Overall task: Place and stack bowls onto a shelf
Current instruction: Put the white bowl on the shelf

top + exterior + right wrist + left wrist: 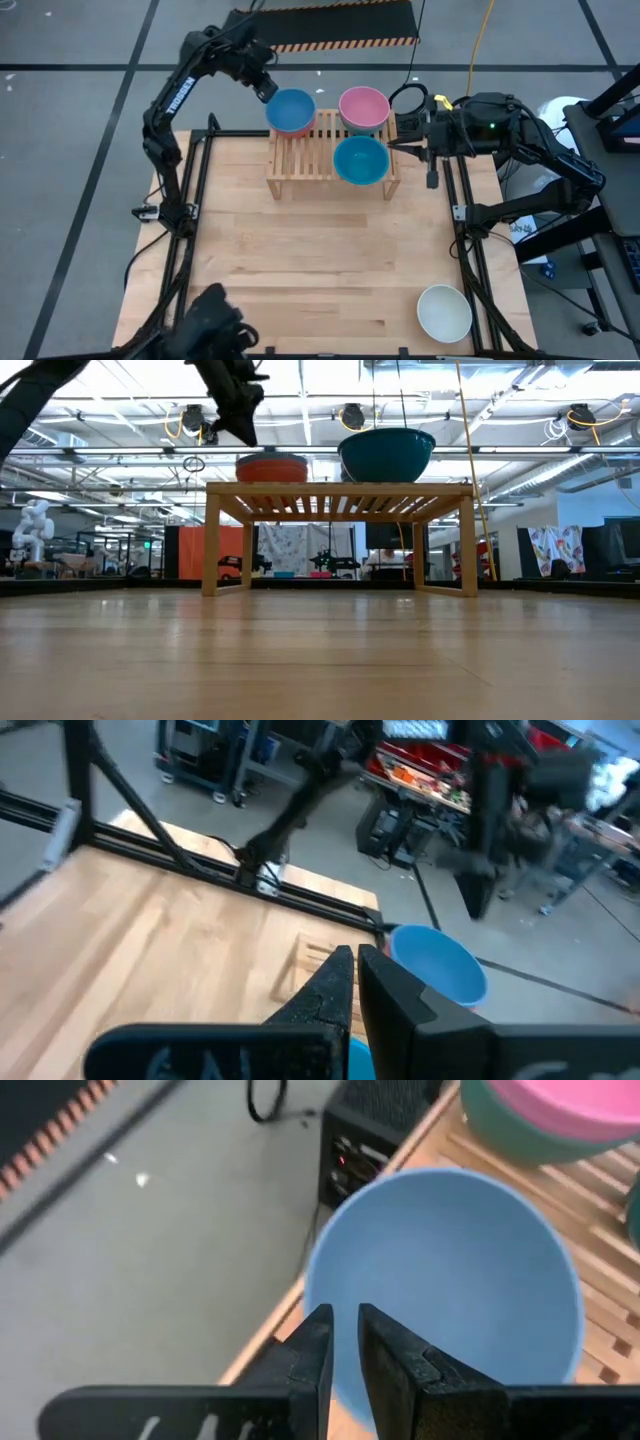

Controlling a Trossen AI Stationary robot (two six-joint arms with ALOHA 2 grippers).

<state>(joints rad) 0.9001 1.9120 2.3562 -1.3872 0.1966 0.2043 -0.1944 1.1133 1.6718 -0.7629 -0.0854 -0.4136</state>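
My left gripper (268,90) is at the rim of the round light-blue plastic bowl (291,110), nested on a red one at the slatted light-wood shelf's (300,165) far-left corner. It should be light, stiff and slippery, so the rim is the hold. The shelf edge is close. My right gripper (393,135) waits closed, right of the shelf.

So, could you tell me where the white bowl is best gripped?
Take the white bowl by its rim, from straight above, one finger inside and one outside. It sits upright, mouth up, alone on the table near the front right corner, so its thin rim is exposed all round.
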